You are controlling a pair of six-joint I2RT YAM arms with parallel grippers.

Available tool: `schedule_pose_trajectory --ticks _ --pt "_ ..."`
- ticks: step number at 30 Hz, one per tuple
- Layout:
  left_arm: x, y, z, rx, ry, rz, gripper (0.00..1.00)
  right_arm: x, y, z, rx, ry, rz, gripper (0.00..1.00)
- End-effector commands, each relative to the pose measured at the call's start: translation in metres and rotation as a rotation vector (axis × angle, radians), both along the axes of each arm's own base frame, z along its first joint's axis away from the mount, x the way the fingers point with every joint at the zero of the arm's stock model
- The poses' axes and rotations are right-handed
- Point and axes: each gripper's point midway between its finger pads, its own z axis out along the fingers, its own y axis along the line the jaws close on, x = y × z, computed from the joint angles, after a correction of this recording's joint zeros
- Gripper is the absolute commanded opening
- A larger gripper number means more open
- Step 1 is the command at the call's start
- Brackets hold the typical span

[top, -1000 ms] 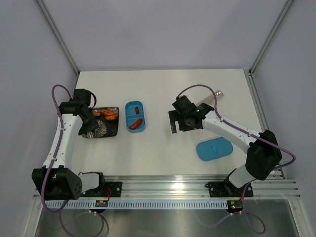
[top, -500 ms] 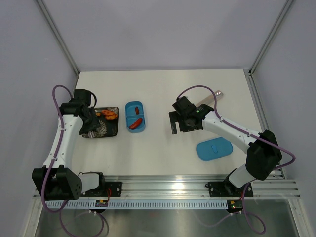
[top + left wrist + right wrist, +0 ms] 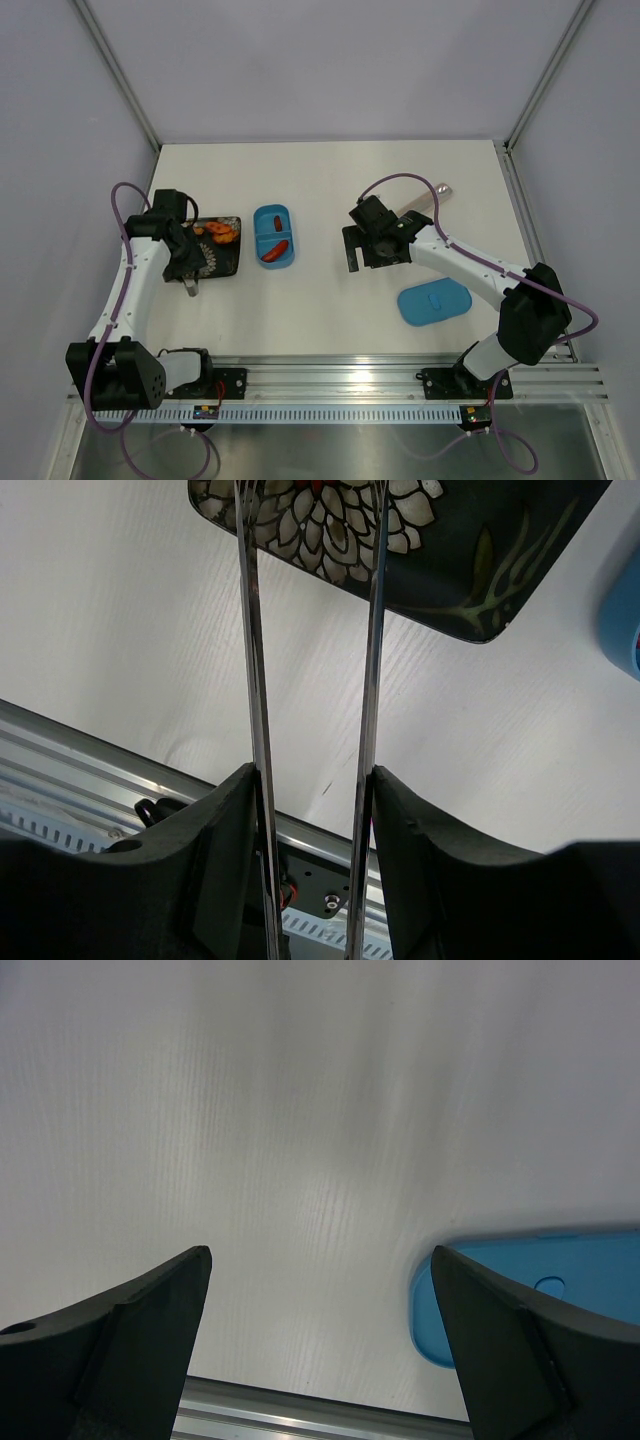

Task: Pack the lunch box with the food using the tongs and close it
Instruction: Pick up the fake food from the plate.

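**Top external.** Left gripper (image 3: 186, 262) hangs over the near-left part of the patterned plate (image 3: 225, 262). Its jaw gap and load cannot be read from here. Orange food (image 3: 221, 232) sits on the plate's far edge, beyond the gripper. The lunch box (image 3: 272, 222) lies just right of the plate, long axis running far-to-near, with one red sausage piece (image 3: 275, 251) in its near compartment. The left arm is clearly the nearer one to both food and box. Right gripper (image 3: 364, 247) hovers mid-table, well apart from the box. The lid (image 3: 434, 301) lies on its near-right side.

**Left wrist.** The fingers (image 3: 225, 820) are set half-wide and press the two arms of the tongs (image 3: 250, 630) from outside. The arms run nearly parallel out over the plate, with a gap between them. The tips are cut off at the top of the frame. A blue sliver of the box shows at the right edge.

**Right wrist.** The jaws are spread fully, with nothing between them but bare table (image 3: 300, 1110). The lid's corner shows lower right.

Judgement: the tongs need to go forward to the food, then right to the box.
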Motion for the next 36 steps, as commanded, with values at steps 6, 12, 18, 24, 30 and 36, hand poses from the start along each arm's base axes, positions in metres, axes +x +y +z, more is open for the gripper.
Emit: schedule_pose_trajectory --ticks 6,12,18,24,30,36 --pt "0.014 -0.001 0.017 -0.014 -0.109 0.022 0.49 0.005 0.008 0.013 0.047 -0.032 0.015 0.99" --pt "0.017 -0.004 0.016 -0.034 -0.126 0.019 0.49 0.007 0.011 0.014 0.051 -0.032 0.025 1.00" --pt "0.018 0.003 0.007 -0.001 -0.097 0.022 0.49 0.008 0.013 0.014 0.051 -0.031 0.031 0.99" --pt "0.024 0.006 -0.002 0.001 -0.080 0.023 0.49 0.008 0.012 0.012 0.049 -0.029 0.027 0.99" --pt "0.028 0.011 -0.007 0.005 -0.077 0.030 0.49 0.007 0.011 0.010 0.047 -0.025 0.023 1.00" --pt "0.029 0.012 -0.003 0.005 -0.087 0.028 0.36 0.008 0.011 0.011 0.048 -0.026 0.018 0.99"
